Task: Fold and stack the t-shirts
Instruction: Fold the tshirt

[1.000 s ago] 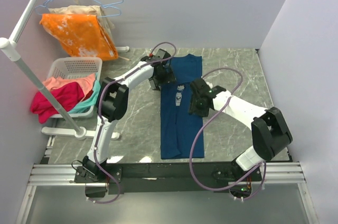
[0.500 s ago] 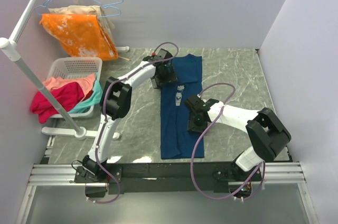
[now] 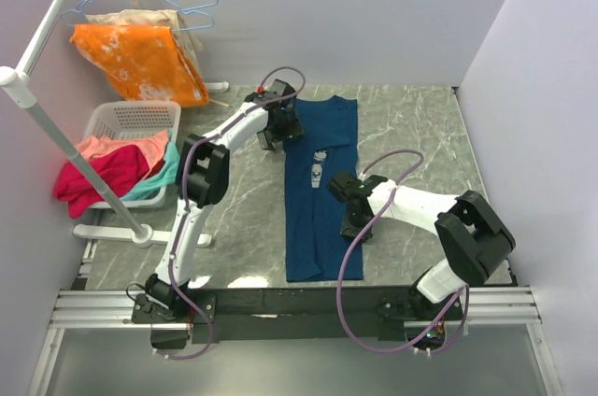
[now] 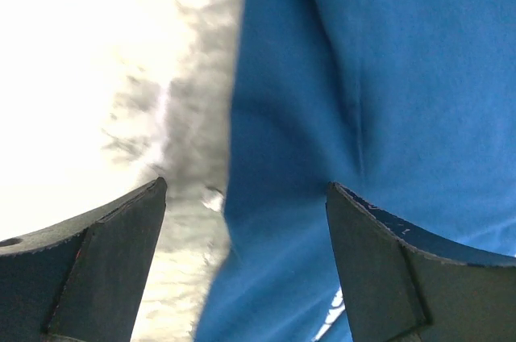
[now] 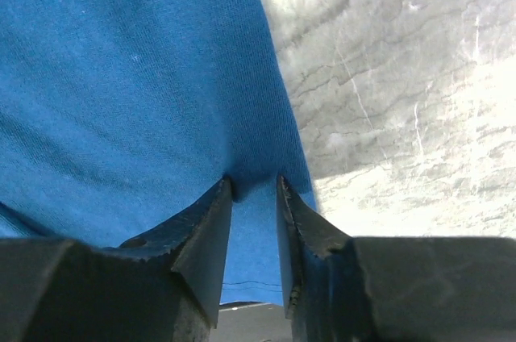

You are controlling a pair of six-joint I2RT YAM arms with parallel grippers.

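The right pincer [image 5: 254,185] is closing on a small ridge of blue cloth at the right edge of the t-shirt [image 3: 313,237], low on its near half, with bare table [image 3: 411,134] just beside it. The left pincer [image 4: 246,189] is released, its jaws wide apart and straddling the shirt's left edge at the far, collar end; in its own view one finger is over the table and the other over the cloth, and I cannot tell whether either touches.

The shirt lies flat between the two arms as a long narrow strip running from near to far, its pale print [image 3: 319,172] facing up. So the lengthwise fold looks done, and the crosswise fold is left. No stack is visible yet, and more clothes [image 3: 103,167] are heaped in the basket [image 3: 131,118] at the left
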